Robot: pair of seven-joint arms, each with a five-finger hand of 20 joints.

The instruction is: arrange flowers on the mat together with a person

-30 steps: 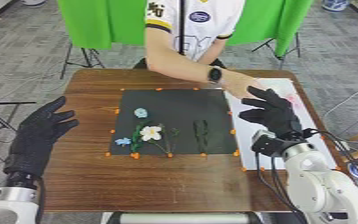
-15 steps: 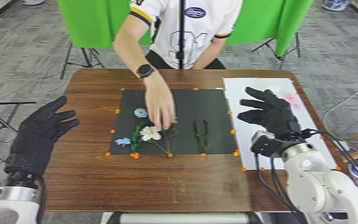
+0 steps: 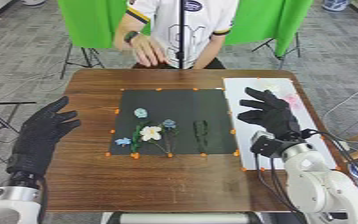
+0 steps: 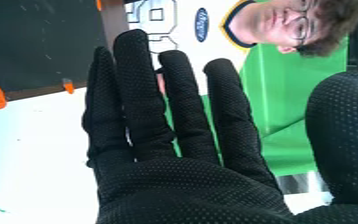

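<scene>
So, flowers (image 3: 151, 133) on black mat (image 3: 171, 106), person's hand (image 3: 147, 52) beyond it, left hand (image 3: 39, 131) left, right hand (image 3: 275, 116) right, left barely spread, right partly spread

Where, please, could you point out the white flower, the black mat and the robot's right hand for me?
White flower (image 3: 151, 133): head view, on its petals.
Black mat (image 3: 175, 101): head view, on its bare far part.
Right hand (image 4: 189, 185): right wrist view, on its palm.
</scene>
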